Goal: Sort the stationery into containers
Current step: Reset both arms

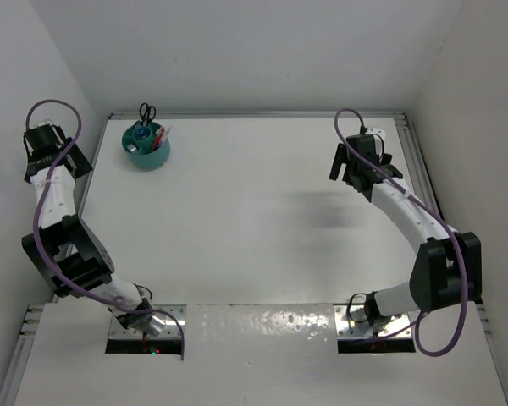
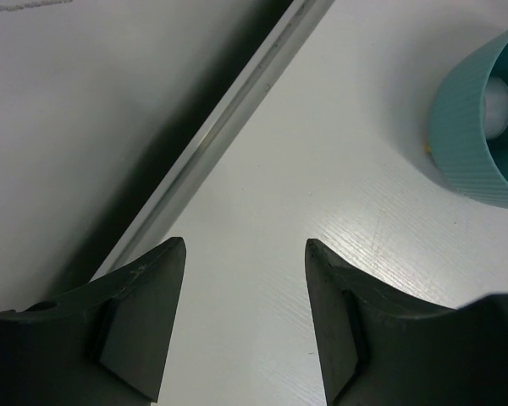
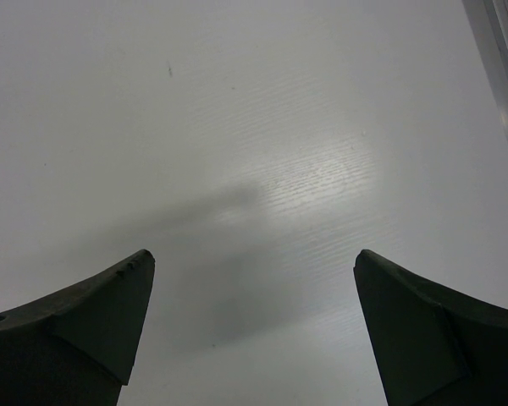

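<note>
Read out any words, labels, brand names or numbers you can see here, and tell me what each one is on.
No text can be read anywhere. The teal organiser shows no print; the scissors in it are too small to tell; the table shows no writing.

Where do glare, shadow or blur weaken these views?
Top external: sharp, with sheen on the near panel and a faint shadow on the table. Left wrist: the left fingers are dark and soft-edged, the teal organiser is cut by the frame, deep shadow runs along the rail. Right wrist: a glare patch on the table, diffuse shadow below it, right fingers dim.
</note>
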